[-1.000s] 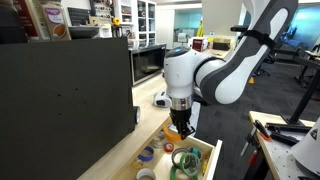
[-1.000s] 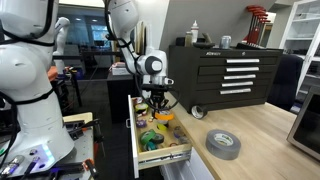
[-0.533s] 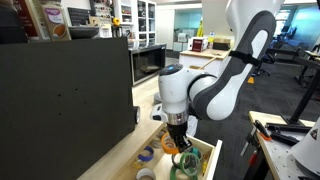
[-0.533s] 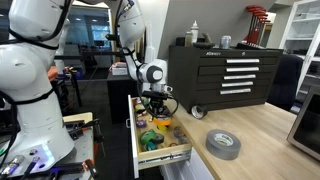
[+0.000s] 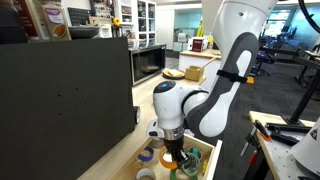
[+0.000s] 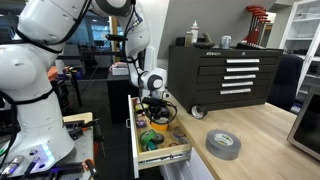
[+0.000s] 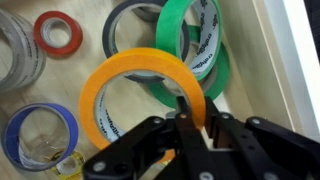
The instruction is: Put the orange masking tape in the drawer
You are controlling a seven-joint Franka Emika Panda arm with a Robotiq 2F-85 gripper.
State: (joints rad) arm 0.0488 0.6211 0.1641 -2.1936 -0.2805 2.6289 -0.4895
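Observation:
In the wrist view my gripper (image 7: 193, 118) is shut on the rim of the orange masking tape (image 7: 120, 68), a thin orange ring held low inside the drawer (image 7: 285, 50), over the green rolls (image 7: 195, 45). In both exterior views the gripper (image 5: 172, 152) (image 6: 153, 112) reaches down into the open light-wood drawer (image 5: 208, 160) (image 6: 165, 153); the orange roll is only a small orange spot at the fingers (image 5: 168, 159) there.
The drawer holds a red roll (image 7: 58, 33), a blue roll (image 7: 40, 135), a clear roll (image 7: 15, 50) and a dark roll (image 7: 125, 25). A large grey tape roll (image 6: 223, 144) lies on the wooden counter. A black cabinet (image 5: 65, 90) stands beside the drawer.
The arm has lowered over the last second, carrying the orange roll from above the drawer down into it. The jaws stay shut on it.

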